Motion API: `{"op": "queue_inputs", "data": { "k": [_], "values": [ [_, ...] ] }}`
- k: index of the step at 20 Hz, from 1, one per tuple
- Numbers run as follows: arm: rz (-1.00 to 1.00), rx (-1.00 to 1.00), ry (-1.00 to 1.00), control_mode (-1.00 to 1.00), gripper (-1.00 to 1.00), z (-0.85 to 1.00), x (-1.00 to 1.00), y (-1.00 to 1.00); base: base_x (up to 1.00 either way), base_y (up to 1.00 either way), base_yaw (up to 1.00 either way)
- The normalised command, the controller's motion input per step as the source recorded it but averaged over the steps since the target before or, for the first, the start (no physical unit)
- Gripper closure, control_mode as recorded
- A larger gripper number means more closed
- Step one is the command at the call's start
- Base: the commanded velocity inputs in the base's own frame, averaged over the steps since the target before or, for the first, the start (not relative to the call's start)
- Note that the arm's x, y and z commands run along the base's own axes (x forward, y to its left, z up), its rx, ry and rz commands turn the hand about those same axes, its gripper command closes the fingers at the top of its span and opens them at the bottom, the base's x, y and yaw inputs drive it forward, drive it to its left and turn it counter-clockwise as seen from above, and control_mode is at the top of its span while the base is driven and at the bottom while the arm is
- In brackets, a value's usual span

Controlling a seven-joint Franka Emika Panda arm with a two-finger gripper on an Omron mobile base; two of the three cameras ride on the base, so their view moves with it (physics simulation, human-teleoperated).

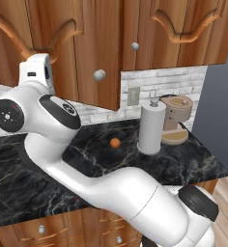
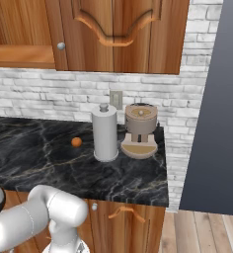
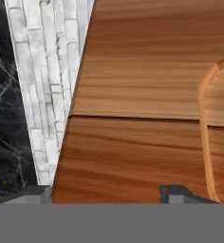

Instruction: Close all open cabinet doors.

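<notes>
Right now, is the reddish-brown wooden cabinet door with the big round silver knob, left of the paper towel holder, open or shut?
Open. The reddish-brown wooden cabinet door swings out over the black marble counter, hiding brick wall; the right base view shows a bare cabinet shelf there.

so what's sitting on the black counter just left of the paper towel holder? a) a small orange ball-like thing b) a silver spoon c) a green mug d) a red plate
a: a small round orange object lies on the dark marble counter, apart from and to the left of the paper towel holder; the right base view shows the same.
</notes>
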Motion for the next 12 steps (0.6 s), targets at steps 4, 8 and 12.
{"op": "queue_inputs", "data": {
  "k": [4,8,12],
  "values": [
    [0.05,-0.04,0.03,-1.00,-1.00,0.00,0.91,-0.24,0.00,0.00,0.00],
    [0.08,-0.02,0.04,-1.00,-1.00,0.00,0.93,-0.27,0.00,0.00,0.00],
    [0.08,-0.02,0.05,-1.00,-1.00,-0.04,0.96,-0.22,0.00,0.00,0.00]
  ]
}}
